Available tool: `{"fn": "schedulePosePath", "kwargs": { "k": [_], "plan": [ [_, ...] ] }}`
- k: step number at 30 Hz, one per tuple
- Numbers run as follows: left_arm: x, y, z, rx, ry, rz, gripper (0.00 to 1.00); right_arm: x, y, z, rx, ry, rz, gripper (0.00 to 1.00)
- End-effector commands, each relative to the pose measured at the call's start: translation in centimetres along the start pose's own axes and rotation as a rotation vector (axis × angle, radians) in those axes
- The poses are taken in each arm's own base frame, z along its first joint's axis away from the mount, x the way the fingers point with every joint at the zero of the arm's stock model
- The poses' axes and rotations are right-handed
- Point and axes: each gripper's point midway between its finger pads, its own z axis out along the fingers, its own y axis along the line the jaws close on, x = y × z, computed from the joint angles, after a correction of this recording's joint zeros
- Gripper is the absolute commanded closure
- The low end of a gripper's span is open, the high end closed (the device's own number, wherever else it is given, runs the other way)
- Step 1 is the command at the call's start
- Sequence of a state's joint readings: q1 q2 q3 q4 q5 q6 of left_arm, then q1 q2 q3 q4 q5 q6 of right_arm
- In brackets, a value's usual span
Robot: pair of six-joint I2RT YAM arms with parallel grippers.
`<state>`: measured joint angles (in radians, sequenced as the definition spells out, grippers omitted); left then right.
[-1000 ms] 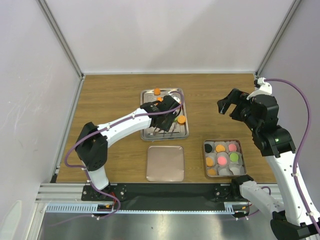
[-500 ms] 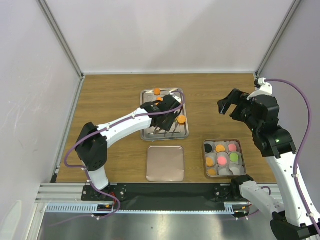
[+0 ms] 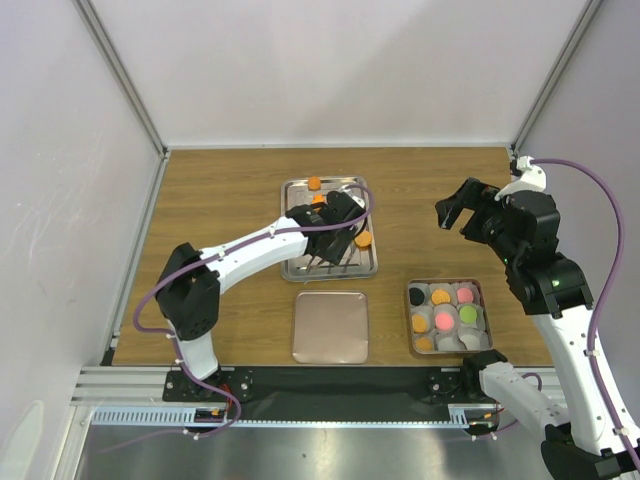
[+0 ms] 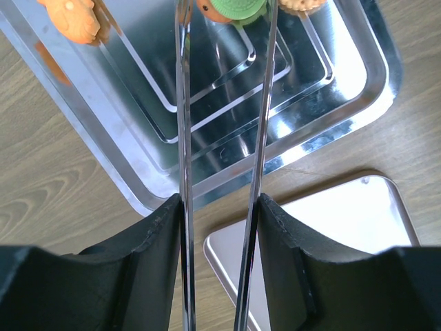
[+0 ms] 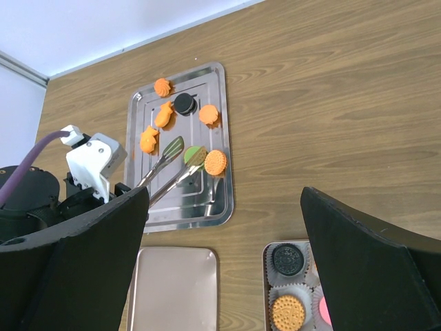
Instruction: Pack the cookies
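My left gripper (image 3: 328, 222) holds metal tongs (image 4: 183, 131), one arm pressed against each finger, over the steel tray (image 3: 292, 262). The tong tips are apart around a green cookie (image 5: 193, 153), which also shows in the left wrist view (image 4: 238, 8). An orange round cookie (image 5: 216, 162) lies just right of it. More orange cookies (image 5: 149, 139) and a black one (image 5: 183, 103) lie in the tray. The small box (image 3: 481, 290) holds black, orange, pink and green cookies in paper cups. My right gripper (image 3: 455, 210) is open and empty, high above the table's right side.
A flat square lid (image 3: 330, 327) lies near the front edge, in front of the tray and left of the box; it also shows in the left wrist view (image 4: 337, 227). Bare wooden table lies left of the tray and at the back. White walls close in both sides.
My left gripper with the tongs has stayed over the tray. The right arm has not moved.
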<state>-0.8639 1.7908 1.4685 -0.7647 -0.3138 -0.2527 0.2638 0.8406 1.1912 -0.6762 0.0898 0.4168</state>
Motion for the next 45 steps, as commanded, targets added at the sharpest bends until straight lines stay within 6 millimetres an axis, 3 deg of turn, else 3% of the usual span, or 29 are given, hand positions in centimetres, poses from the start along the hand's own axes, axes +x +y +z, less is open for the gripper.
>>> {"fn": "schedulePosePath", "kwargs": {
  "k": [1, 16, 24, 45],
  "plan": [
    [-1.8, 0.4, -0.8, -0.029, -0.049, -0.003, 0.49, -0.6, 0.0, -0.3, -0.005, -0.032, -0.010, 0.01],
    [-1.5, 0.2, -1.5, 0.002, -0.045, 0.009, 0.49, -0.7, -0.1, -0.4, -0.002, -0.035, -0.010, 0.00],
    [-0.4, 0.5, -1.6, 0.000, -0.020, 0.020, 0.50, -0.8, 0.0, -0.6, -0.006, -0.038, -0.007, 0.00],
    [-1.9, 0.5, -1.0, -0.008, -0.033, 0.031, 0.50, -0.6, -0.1, -0.6, -0.003, -0.035, -0.007, 0.00]
  ]
}}
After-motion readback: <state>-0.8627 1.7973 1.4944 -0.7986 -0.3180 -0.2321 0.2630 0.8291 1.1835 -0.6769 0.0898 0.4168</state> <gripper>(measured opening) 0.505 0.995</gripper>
